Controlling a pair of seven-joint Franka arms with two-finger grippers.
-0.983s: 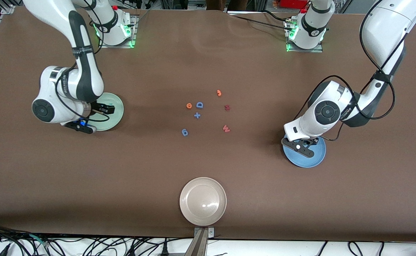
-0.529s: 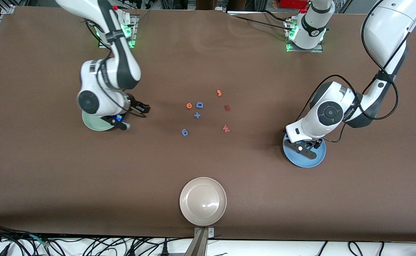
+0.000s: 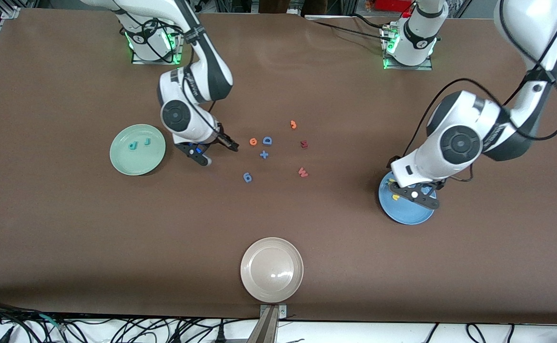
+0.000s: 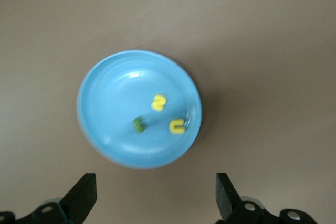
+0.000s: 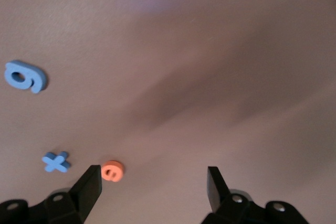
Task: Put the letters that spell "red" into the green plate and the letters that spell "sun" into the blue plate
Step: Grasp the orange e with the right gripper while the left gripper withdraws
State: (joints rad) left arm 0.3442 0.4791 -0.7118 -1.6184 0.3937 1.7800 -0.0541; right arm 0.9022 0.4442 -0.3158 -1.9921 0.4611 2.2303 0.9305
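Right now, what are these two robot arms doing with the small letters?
They sort foam letters onto plates. The green plate holds r and d; the right gripper, open, is nearing the orange e. The left gripper hangs open over the blue plate, which holds a yellow u, another yellow piece and a small green one.

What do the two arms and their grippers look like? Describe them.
Both arms are glossy white with dark grey joint sections, round grey caps on the wrist joints, and black cables looping alongside. Their bases glow green. The left gripper and the right gripper are black, each with two flat fingers; a small blue light shows at the right one.
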